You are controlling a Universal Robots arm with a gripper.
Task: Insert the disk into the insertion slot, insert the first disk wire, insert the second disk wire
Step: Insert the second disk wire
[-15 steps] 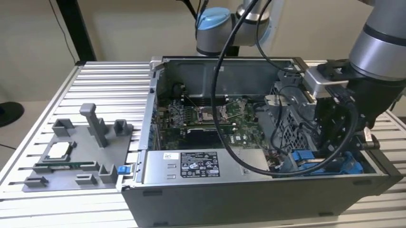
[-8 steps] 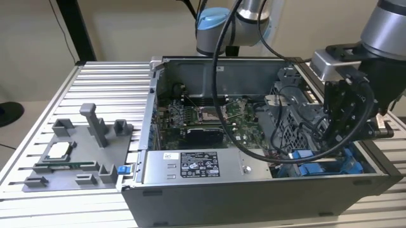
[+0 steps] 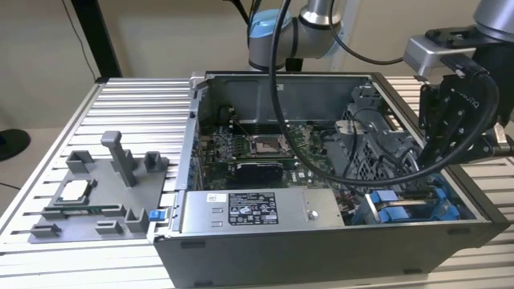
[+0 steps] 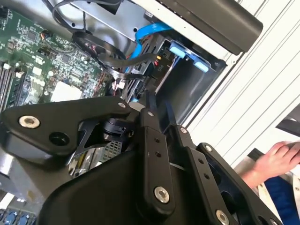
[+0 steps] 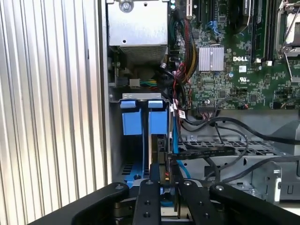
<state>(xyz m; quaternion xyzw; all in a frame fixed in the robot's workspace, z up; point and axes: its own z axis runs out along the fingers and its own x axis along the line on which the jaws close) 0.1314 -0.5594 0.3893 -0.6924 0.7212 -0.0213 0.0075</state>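
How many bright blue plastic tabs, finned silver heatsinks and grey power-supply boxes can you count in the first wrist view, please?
Bright blue plastic tabs: 2
Finned silver metal heatsink: 1
Grey metal power-supply box: 1
Total: 4

The robot arm (image 3: 461, 114) reaches steeply downward on the exterior view's right, its black hand (image 3: 418, 171) lowest. In both wrist views the hand's fingers (image 5: 154, 187) sit close together, nearly parallel.
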